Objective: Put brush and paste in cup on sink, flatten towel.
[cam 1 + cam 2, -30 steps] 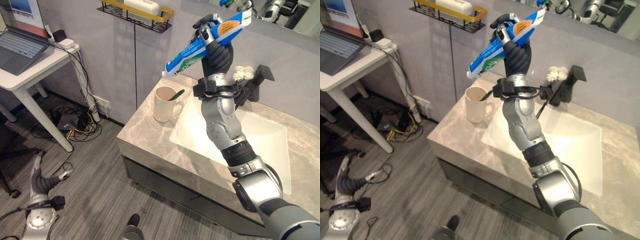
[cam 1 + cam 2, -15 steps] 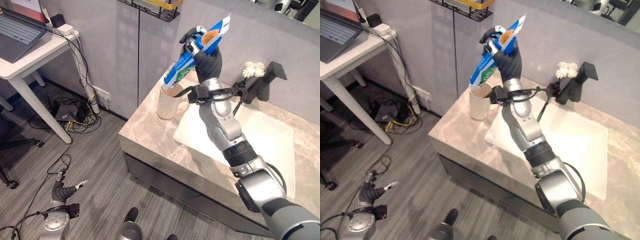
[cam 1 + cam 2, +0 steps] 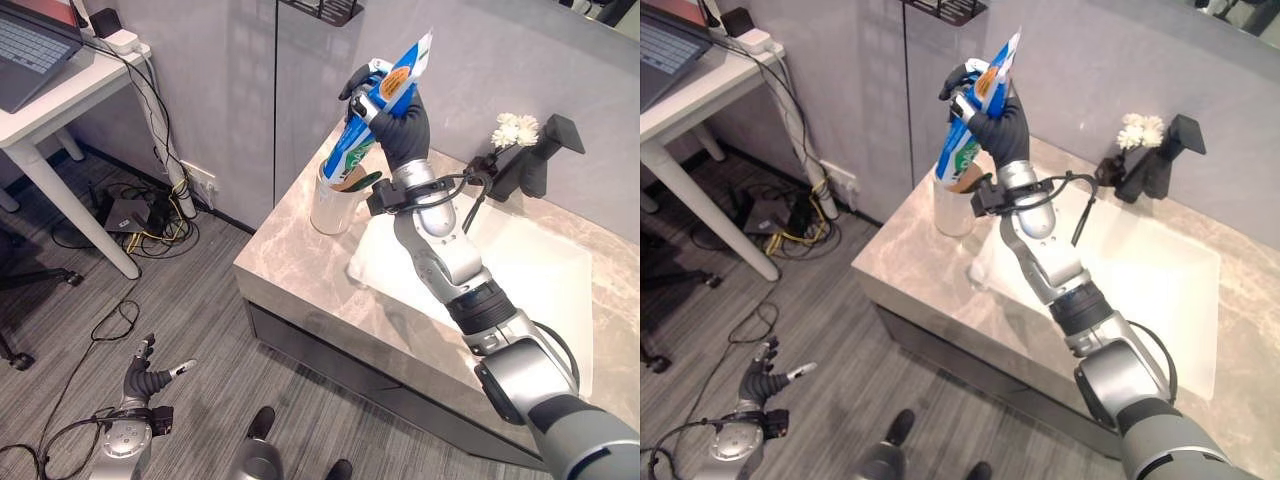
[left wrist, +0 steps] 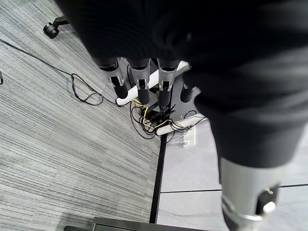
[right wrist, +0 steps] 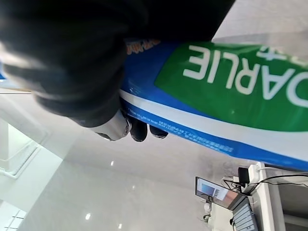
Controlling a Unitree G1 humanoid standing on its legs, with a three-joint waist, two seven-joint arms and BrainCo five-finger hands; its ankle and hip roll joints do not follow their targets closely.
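In the left eye view the right robot hand has its fingers curled round the toothpaste tube, whose lower end dips into the cup on the counter, beside a green brush. In the left wrist view the left robot hand hangs with straight, relaxed fingers above the floor, holding nothing. In the right wrist view dark fingertips wrap the tube.

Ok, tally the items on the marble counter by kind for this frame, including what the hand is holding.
Blue and green toothpaste tube, held in the right hand above the cup: 1
Cream ceramic cup: 1
Dark green toothbrush in the cup: 1
Black faucet: 1
White flower bunch: 1
Total: 5
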